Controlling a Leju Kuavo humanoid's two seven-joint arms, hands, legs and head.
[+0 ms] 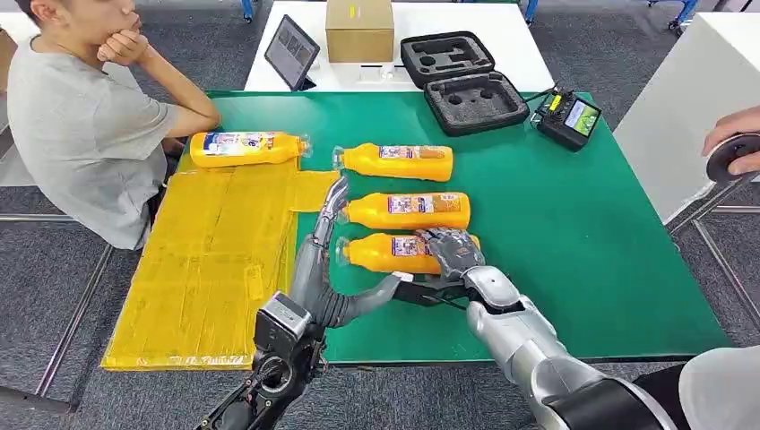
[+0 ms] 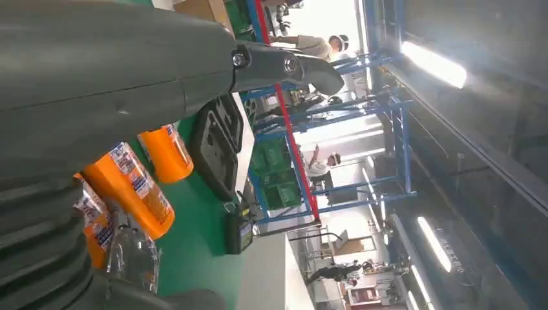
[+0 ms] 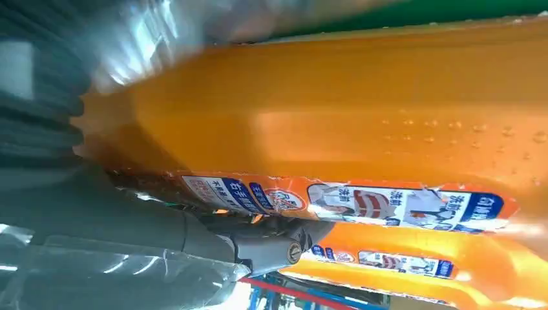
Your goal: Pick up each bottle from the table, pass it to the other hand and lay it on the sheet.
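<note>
Three orange bottles lie side by side on the green table [image 1: 556, 233], caps pointing toward the sheet: a far one [image 1: 399, 161], a middle one [image 1: 408, 210] and a near one [image 1: 385, 253]. My right hand [image 1: 453, 251] grips the near bottle [image 3: 336, 110] at its base end, fingers over the top and the thumb [image 3: 258, 248] against its near side. The bottle still looks to be resting on the table. My left hand [image 1: 324, 228] stretches forward, open and holding nothing, beside the bottles' caps at the sheet's edge. Another bottle [image 1: 242, 149] lies on the yellow sheet [image 1: 206, 278].
A person in a grey shirt [image 1: 81, 125] sits at the table's far left corner by the sheet. A black foam case [image 1: 462, 81], a controller [image 1: 566, 116], a tablet [image 1: 291, 51] and a cardboard box [image 1: 358, 29] stand at the back. Another person's hand [image 1: 735, 148] is at the right.
</note>
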